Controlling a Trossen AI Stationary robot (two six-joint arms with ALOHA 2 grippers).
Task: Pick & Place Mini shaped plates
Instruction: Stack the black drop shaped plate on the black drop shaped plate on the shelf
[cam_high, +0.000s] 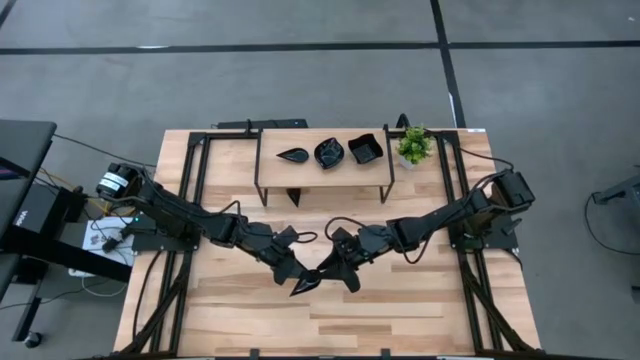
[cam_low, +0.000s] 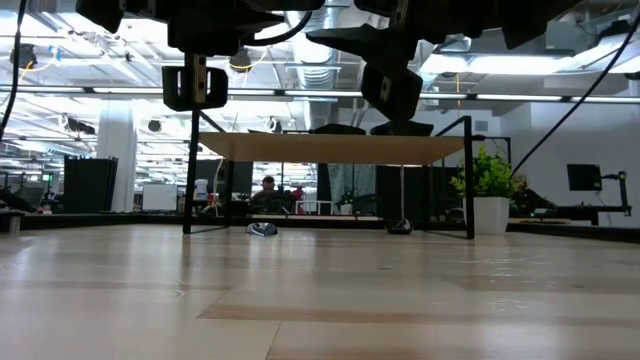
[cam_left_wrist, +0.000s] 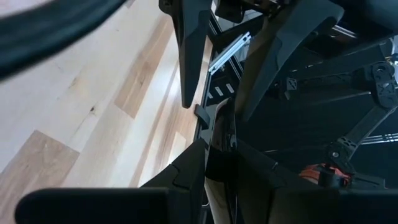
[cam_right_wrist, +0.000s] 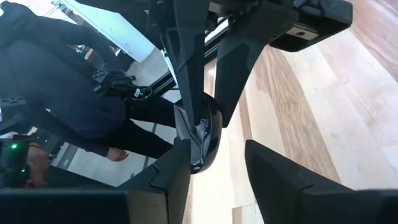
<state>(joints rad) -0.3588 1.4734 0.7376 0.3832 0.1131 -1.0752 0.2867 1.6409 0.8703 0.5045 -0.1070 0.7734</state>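
Dark fingers (cam_right_wrist: 180, 180) of the right gripper (cam_high: 335, 268) fill the near edge of the right wrist view, and between them a glossy black plate (cam_right_wrist: 205, 140) is seen edge-on, touching one finger while the other finger stands clear of it, so the jaws are parted around the plate and not pressed shut on it. From the far side the same plate is pinched by the left gripper (cam_high: 300, 272), whose fingers (cam_left_wrist: 189, 168) are closed on its rim. In the high view both grippers are met over the middle of the wooden table (cam_high: 420, 310), with the teardrop-shaped plate (cam_high: 308, 283) held between them above the tabletop. Behind them a small raised shelf (cam_high: 322, 170) is placed toward the table's far edge, and three more mini plates are set on it in a row: a leaf-shaped one (cam_high: 293, 155), a scalloped round one (cam_high: 329, 152) and a square one (cam_high: 365, 149). Just beside the shelf, a small green potted plant (cam_high: 413, 146) is stood on the table. A person in dark clothing (cam_right_wrist: 68, 106) is visible beyond the table in the right wrist view.
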